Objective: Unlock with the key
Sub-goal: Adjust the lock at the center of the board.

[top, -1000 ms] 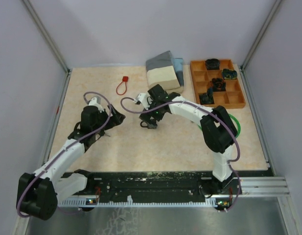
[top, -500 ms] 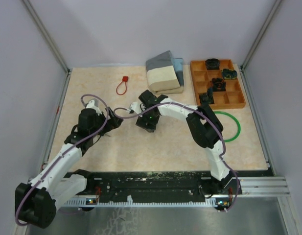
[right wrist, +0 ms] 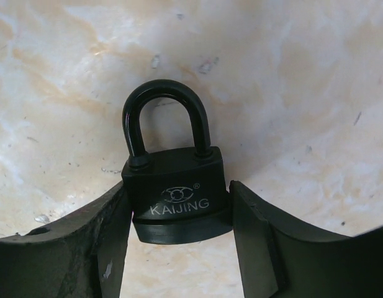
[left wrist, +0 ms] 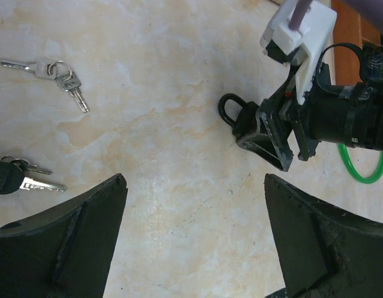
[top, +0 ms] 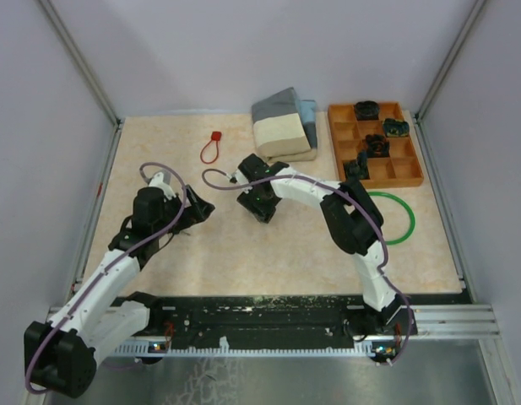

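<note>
The padlock is small and black all over, with a squat body that has rounded corners and a thick curved shackle. Both legs of the shackle are seated down in the body. On the front face I can read "KAIJING" in pale letters under a small oval emblem. It sits near the middle of the marbled beige tabletop, a little toward the far side, just in front of a beige and grey block. The right tool has it pinched by the body, one dark finger pressed to each side, and the shackle sticks out past the fingertips. Whether the lock rests on the surface or is held just off it, I cannot tell. The left tool hangs over the tabletop a short way to the left with its two fingers spread wide and nothing between them. Beyond it, on the side away from the lock, two sets of keys lie flat and well apart from each other. One is a pair of silver keys on a ring, and the other is a bunch with a black fob. Off at the right side are an orange tray with compartments and a green ring lying near it.
</note>
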